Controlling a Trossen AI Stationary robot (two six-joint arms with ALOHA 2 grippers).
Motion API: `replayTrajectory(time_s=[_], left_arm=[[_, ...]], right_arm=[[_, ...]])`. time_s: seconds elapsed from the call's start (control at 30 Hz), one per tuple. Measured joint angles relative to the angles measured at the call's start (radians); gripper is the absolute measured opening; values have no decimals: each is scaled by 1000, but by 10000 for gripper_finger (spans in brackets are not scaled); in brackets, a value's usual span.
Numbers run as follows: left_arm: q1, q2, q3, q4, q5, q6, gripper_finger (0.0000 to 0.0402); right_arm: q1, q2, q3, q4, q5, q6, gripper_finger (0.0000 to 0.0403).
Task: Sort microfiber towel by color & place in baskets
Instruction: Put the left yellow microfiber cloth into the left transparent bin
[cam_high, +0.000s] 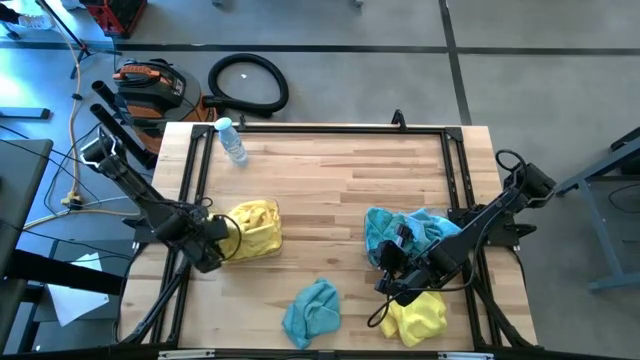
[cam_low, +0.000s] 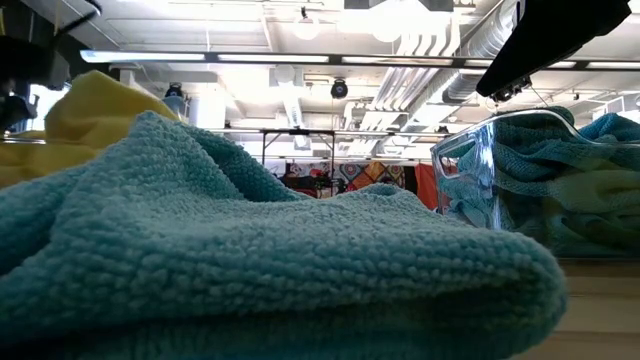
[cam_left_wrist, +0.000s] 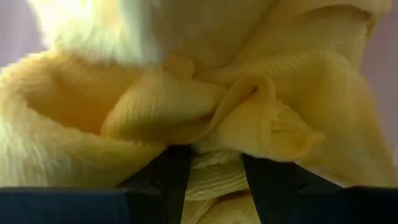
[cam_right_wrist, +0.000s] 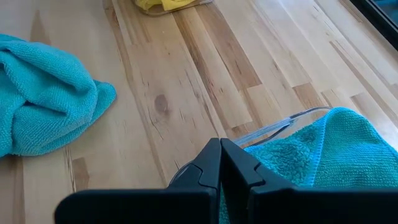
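Two loose towels lie nearest, at the bottom edge of the high view: a teal towel (cam_high: 311, 310) at lower centre, bunched on bare wood, and a yellow towel (cam_high: 418, 316) at lower right, partly under the right arm.

Right gripper (cam_high: 389, 287): lower right of the frame, between that yellow towel and the teal pile; fingers pressed fully together, nothing between them, hanging over the clear rim of the teal basket (cam_right_wrist: 273, 129).

Teal basket contents: teal pile (cam_high: 405, 232), right of centre, heaped above the rim and spilling over the edges.

Left gripper (cam_high: 212, 246): left of centre, at the edge of the yellow pile (cam_high: 252, 229); its wrist view shows the fingers (cam_left_wrist: 171, 177) partly closed on a fold of yellow cloth (cam_left_wrist: 211, 180). The clear basket beneath the pile is partly hidden by cloth.

Water bottle (cam_high: 232, 140): upper left of the table, lying well apart from everything else.

Step in hand, by judgement: the left arm is depositing a yellow towel on its pile. Next move: spread those fingers, lift clear, then collect the two loose towels, teal to the right pile, yellow to the left.
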Motion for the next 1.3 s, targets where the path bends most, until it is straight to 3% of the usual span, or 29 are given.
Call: replayTrajectory(time_s=[0.47,0.9,1.3], left_arm=[[125,-3,-96,79,107,175,138],[226,-7,-107,148,63,379,138],[324,-6,79,-29,58,481,138]], right_arm=[[0,0,0,0,0,0,0],[0,0,0,0,0,0,0],[0,0,0,0,0,0,0]])
